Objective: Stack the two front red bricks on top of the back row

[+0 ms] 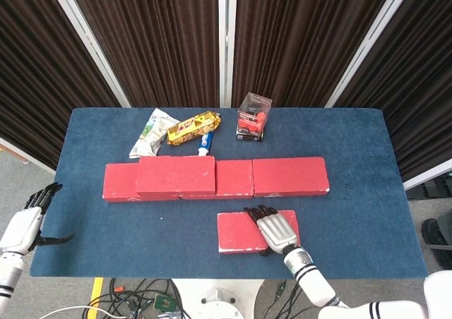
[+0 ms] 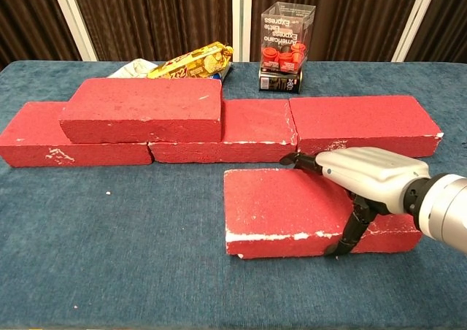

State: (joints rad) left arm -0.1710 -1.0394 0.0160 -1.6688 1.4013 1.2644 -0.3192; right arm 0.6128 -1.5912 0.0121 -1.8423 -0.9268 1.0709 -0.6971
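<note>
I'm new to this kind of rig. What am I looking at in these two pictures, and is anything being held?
Both cameras sit on a two-armed robot: the head view looks down, the chest view looks forward across the blue table. The right robot hand grips the front red brick, fingers over its far edge and thumb on the near side. The left robot hand hangs open beside the table. Behind lies the back row, with one brick already stacked. Snack packets and a clear box sit further back.
</note>
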